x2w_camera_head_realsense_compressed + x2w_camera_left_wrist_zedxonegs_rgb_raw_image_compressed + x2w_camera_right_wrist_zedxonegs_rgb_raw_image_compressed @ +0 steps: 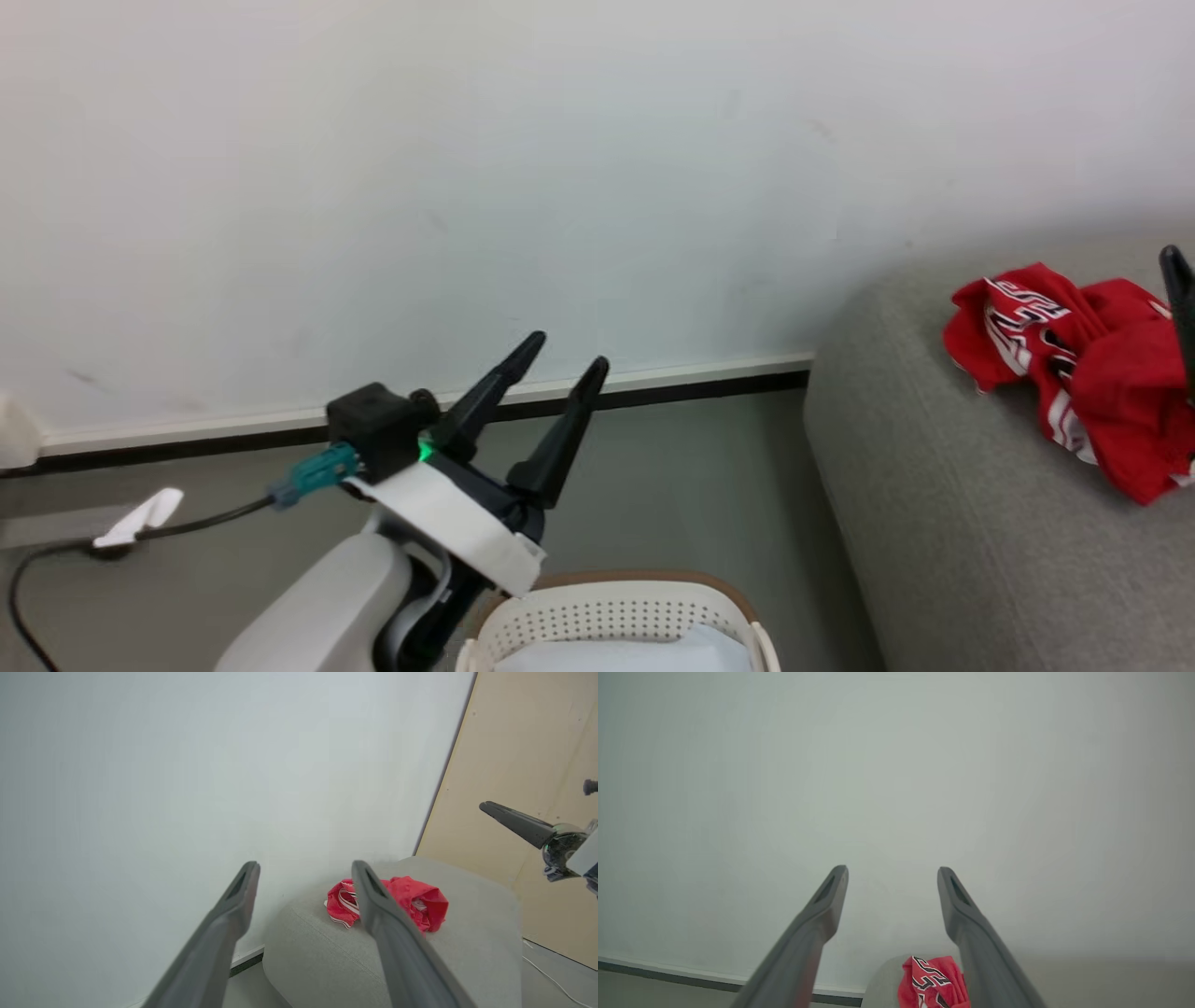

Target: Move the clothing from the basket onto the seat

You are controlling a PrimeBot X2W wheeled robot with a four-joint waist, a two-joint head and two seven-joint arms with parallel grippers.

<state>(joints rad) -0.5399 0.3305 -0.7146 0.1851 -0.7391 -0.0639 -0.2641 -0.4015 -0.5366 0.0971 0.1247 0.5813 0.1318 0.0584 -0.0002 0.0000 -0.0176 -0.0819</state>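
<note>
Now the clothing [1120, 392] lies crumpled on the seat [934, 504] at the frame's right, the basket [607, 616] sits bottom centre, and left gripper [568, 351] and right gripper [892, 871] gape empty.

We seem to be in a sparse room dressed as a home corner, perhaps a test space. A big grey fabric sofa [980, 523] stands by a plain white wall [467, 187] with a skirting strip [653, 381]. A white laundry basket [607, 611] sits on the smooth grey floor [700, 485], a loose cable [205, 516] trails there, and a bare beige board panel [514, 742] rises beyond the sofa.
</note>
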